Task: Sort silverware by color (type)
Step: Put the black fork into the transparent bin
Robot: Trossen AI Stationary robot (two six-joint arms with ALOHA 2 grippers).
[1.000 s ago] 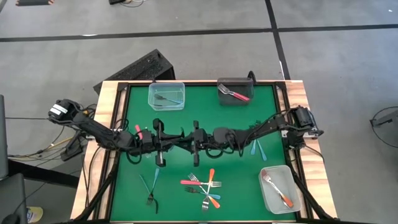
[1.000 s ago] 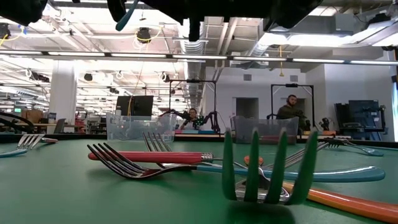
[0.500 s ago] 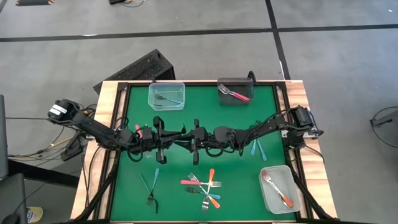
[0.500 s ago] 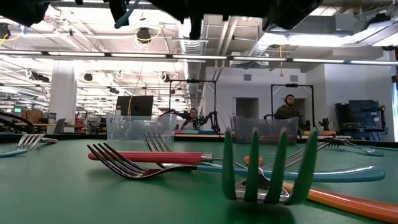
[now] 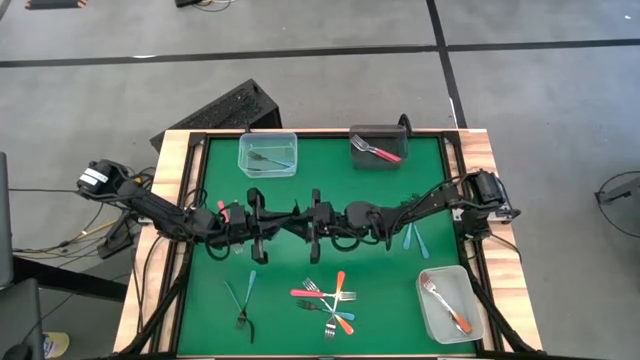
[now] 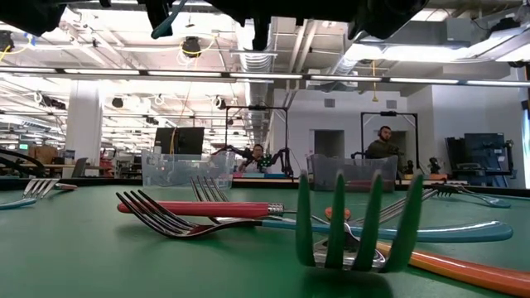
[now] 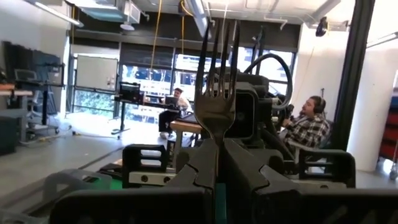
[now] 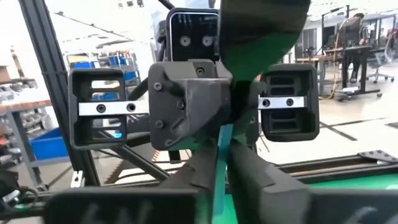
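Note:
In the high view both arms meet over the table's middle, fingertips facing. My left gripper (image 5: 277, 220) and my right gripper (image 5: 297, 221) are both shut on one teal-handled fork (image 7: 217, 81), which stands upright with its tines up. Its teal handle end (image 6: 168, 18) hangs at the top of the low view. More forks lie flat on the green mat: a mixed pile (image 5: 327, 300), two teal ones (image 5: 243, 293), and teal ones (image 5: 412, 238) under the right arm. My left gripper (image 7: 216, 163) pinches the fork's neck (image 7: 216, 132), just below the tines, between its two fingers. It comes level from the table's left, with the fingers across the fork. The fork is lifted clear and upright. My right gripper (image 8: 222, 163) pinches the same fork's teal handle (image 8: 221, 146) between its two fingers. It comes level from the table's right, with the fingers across the handle. A blurred green shape above the fingers looks like the fork's upper part.
A clear tub (image 5: 268, 153) at the far left holds a teal fork. A dark tub (image 5: 378, 148) at the far side holds a red one. A clear tub (image 5: 450, 303) at the near right holds an orange one. A red fork (image 5: 222, 208) lies by the left arm.
Both grippers, with the fork between them, have shifted slightly up or toward the far edge. The fingers have not visibly changed.

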